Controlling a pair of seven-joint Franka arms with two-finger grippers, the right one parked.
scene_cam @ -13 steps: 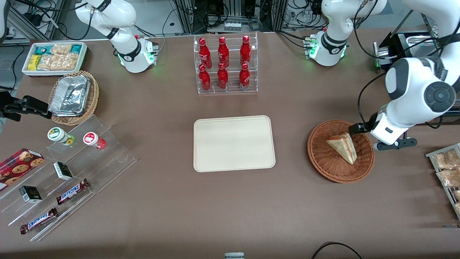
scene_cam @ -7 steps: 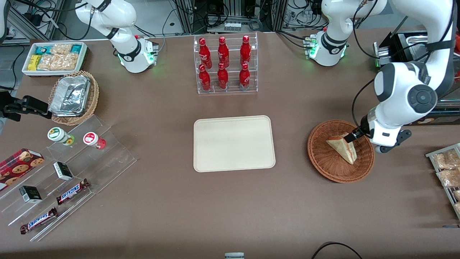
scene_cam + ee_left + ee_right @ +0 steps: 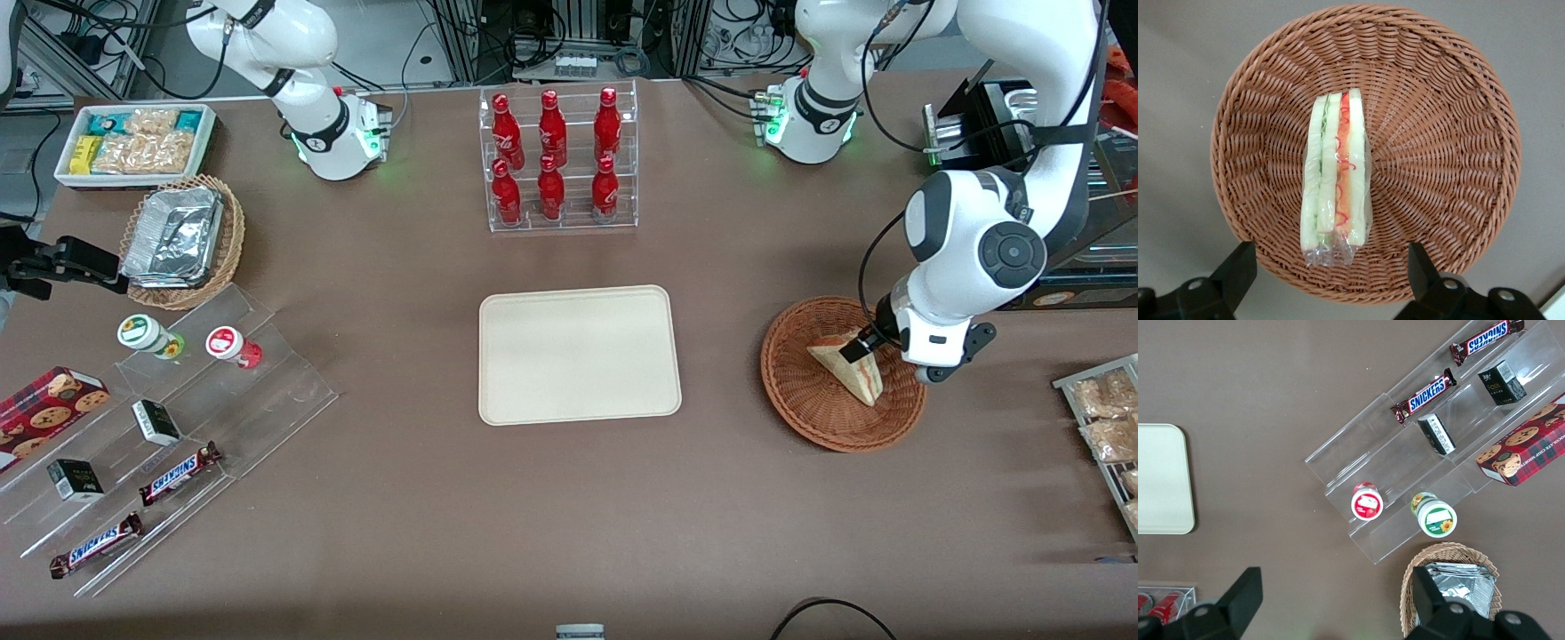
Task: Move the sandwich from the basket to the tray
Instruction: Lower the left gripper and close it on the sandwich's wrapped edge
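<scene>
I see a brown matte surface, evenly lit; cables and metal racks at its edge farthest from camera.

The left arm is lowering over the basket, the gripper above the sandwich; its fingers are spread wide, apparently not yet touching the bread.

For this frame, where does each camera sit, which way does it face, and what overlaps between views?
Front view: high, facing both arms across the table; the gripper hangs over the sandwich in the basket.
Left wrist view: on the working wrist, looking straight down; open fingers flank the sandwich in the basket.
Right wrist view: parked wrist, looking down at snack shelves.
Shared: front and right wrist both show the tray.
</scene>
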